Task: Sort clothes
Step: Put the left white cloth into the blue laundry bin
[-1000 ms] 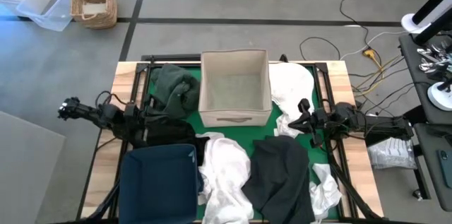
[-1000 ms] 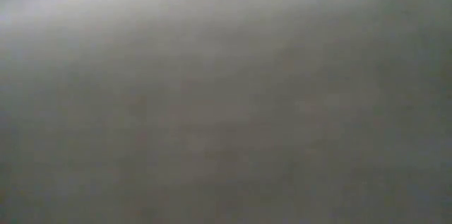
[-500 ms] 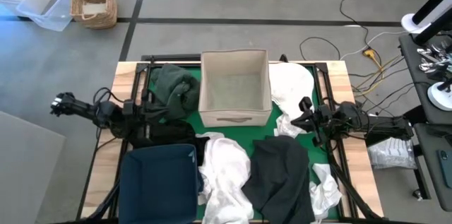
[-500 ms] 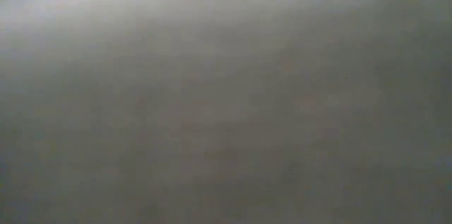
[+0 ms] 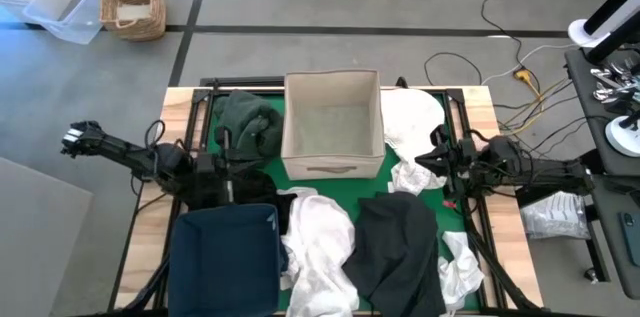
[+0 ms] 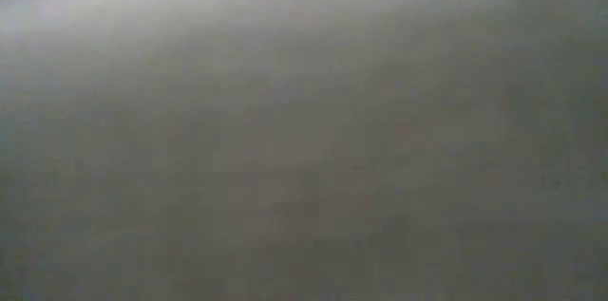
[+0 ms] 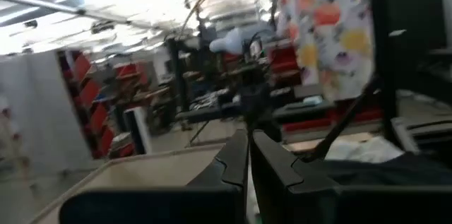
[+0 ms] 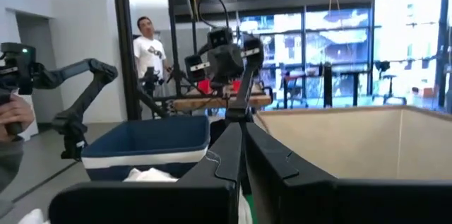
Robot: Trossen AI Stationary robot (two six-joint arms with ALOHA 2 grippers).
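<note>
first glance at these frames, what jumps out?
The beige box at the table's middle back, ringed by clothes: a dark green garment to its left, white ones to its right, and a white and charcoal heap in front. A navy bin sits front left. Both grippers, left and right, are shut and hold nothing, flanking the box.

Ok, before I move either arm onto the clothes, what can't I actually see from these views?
- Low view: a uniform grey blur, nothing readable.
- High view: the navy bin, a white garment and the charcoal garment are cut off by the bottom edge.
- High view: the left arm covers the black garment beside the green one.
- Left wrist view: motion blur; only the shut left hand reads clearly.
</note>
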